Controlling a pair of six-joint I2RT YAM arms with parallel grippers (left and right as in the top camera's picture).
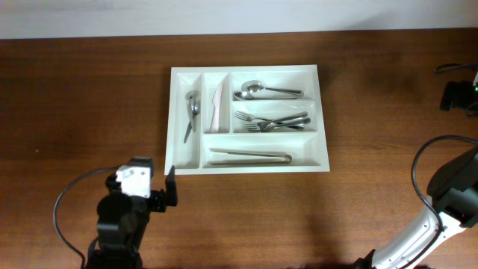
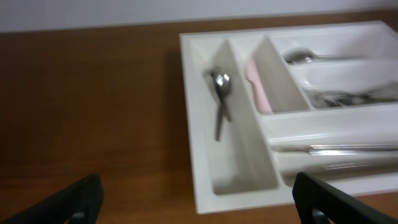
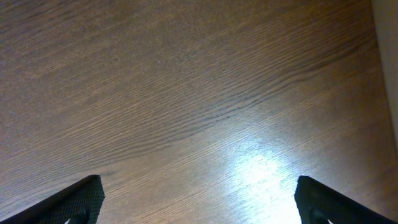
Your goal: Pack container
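Plain white container (image 1: 323,112) holds cutlery (image 1: 272,120).

At wooden table (image 1: 75,97) centre, nudged toward 12 o'clock: white cutlery tray (image 1: 246,170). Holds a small spoon (image 1: 192,110) in the narrow slot at its 9 o'clock edge and a pink knife (image 1: 216,103) in the next slot. Keeps a large spoon (image 1: 263,91) toward 1 o'clock, forks (image 1: 272,120) at 3 o'clock, tongs (image 1: 250,156) along 6 o'clock. At the table's 7 o'clock, left arm (image 1: 127,205), near the tray's corner; at 4 o'clock, right arm (image 1: 448,198), well apart.
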